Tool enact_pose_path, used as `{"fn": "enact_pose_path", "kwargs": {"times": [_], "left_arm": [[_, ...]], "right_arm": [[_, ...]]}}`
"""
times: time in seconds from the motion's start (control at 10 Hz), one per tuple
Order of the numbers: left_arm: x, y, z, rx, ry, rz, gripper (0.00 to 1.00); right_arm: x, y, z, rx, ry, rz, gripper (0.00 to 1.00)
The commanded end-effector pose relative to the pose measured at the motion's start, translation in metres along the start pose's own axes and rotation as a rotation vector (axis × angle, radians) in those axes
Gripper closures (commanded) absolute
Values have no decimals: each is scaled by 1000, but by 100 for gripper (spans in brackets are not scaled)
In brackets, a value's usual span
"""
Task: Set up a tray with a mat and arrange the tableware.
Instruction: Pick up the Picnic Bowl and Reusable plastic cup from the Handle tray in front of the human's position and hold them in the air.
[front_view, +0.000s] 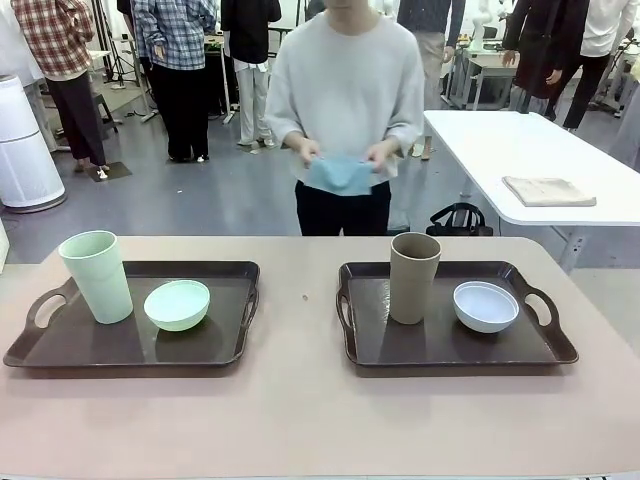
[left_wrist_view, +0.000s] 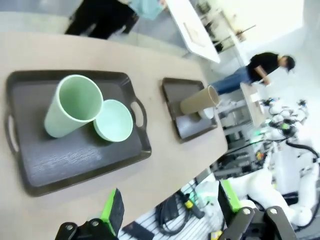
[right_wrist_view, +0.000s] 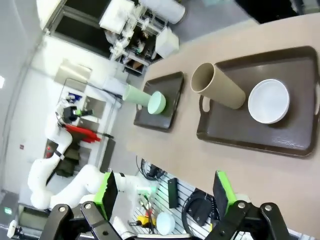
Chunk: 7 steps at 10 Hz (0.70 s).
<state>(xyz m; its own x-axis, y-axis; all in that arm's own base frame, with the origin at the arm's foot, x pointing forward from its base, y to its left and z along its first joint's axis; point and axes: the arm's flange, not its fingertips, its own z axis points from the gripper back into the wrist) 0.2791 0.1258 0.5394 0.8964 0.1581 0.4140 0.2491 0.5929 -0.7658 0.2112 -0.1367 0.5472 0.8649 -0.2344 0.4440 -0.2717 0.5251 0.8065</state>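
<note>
Your left gripper (left_wrist_view: 172, 205) is fully spread, its green pads (left_wrist_view: 114, 210) wide apart with nothing between them and nothing touching them. Your right gripper (right_wrist_view: 165, 190) stands the same way: released, empty, well above the table (front_view: 300, 410).

Two dark trays sit side by side on the table, apart from each other. On the left tray (front_view: 90, 345) the mint-green tumbler (front_view: 97, 277) stands upright at the left, with the green bowl (front_view: 177, 304) just to its right. On the right tray (front_view: 440, 345) the brown tumbler (front_view: 414, 277) stands upright at the left, and the pale bowl (front_view: 486, 306) sits to its right, a little apart from it.

The front view gives you the person at the far side, who holds a light blue cloth (front_view: 340, 173) in both hands at waist height, off the table. Further back and to the right, it shows a white table (front_view: 480, 140) with a folded beige cloth (front_view: 548, 191) on it.

The left wrist view looks down from the near left. There you see into the mint-green tumbler's open mouth (left_wrist_view: 77, 97), and the green bowl (left_wrist_view: 113, 120) looks to be touching it or nearly so. The brown tumbler (left_wrist_view: 197, 101) hides part of the pale bowl behind it.

The right wrist view looks down on the right tray (right_wrist_view: 240, 135), with the whole round of the pale bowl (right_wrist_view: 269, 101) open to view and a clear gap between it and the brown tumbler (right_wrist_view: 217, 87). The green pair shows small, further off.

Both wrist views add the near table edge, with cables below it.
</note>
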Motion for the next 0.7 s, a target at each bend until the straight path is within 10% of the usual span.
{"fn": "enact_pose_path", "kwargs": {"times": [0.0, 0.6], "left_arm": [[-7, 22, -7, -58, -11, 45, 0], [-8, 48, -19, -43, 66, 140, 0]], "right_arm": [[-24, -30, -7, 64, -18, -29, 0], [-9, -43, 4, 58, 22, -79, 0]]}}
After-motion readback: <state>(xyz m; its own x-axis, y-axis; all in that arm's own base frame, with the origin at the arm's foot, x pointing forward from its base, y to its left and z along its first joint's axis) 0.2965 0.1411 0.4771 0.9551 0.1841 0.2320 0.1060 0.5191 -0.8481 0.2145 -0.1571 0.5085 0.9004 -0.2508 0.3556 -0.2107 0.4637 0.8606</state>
